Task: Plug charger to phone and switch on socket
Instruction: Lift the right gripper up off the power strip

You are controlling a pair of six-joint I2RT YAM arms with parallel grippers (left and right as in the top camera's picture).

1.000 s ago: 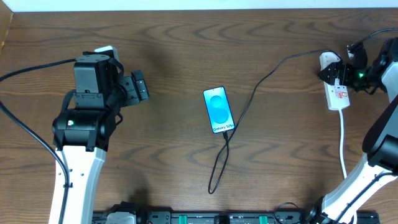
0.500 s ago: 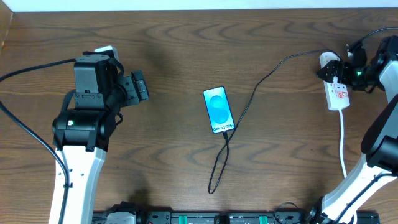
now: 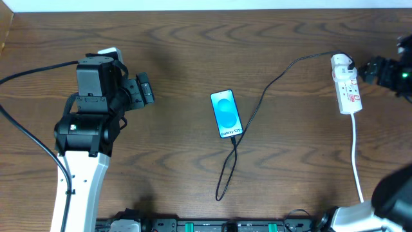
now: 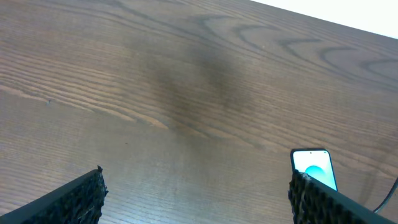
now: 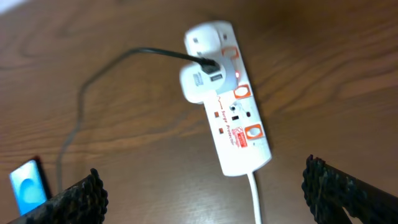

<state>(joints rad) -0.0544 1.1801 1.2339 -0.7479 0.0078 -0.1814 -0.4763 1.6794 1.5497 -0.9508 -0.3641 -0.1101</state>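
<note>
The phone point(image 3: 226, 114) lies screen up, lit blue, mid-table. The thin black charger point(image 3: 259, 106) cable meets the phone's lower end, loops toward the front edge, then runs up and right to a white plug point(image 3: 339, 62) in the socket point(image 3: 348, 90). In the right wrist view the socket point(image 5: 235, 121) shows red-framed switches, and one beside the plug point(image 5: 202, 84) glows red. My right gripper point(image 3: 378, 69) point(image 5: 202, 190) is open and empty, just right of the socket and above it. My left gripper point(image 3: 143, 90) point(image 4: 198, 196) is open and empty, far left of the phone point(image 4: 313, 167).
The socket's white cord point(image 3: 355, 148) runs down the right side toward the table's front edge. The cable loop point(image 3: 222, 187) lies in front of the phone. A thick black robot cable point(image 3: 26, 138) hangs at the far left. The table's back edge runs along the top.
My right gripper has pulled back to the right, off the socket's top end, which now shows uncovered. The left arm, phone and cable have not moved.
</note>
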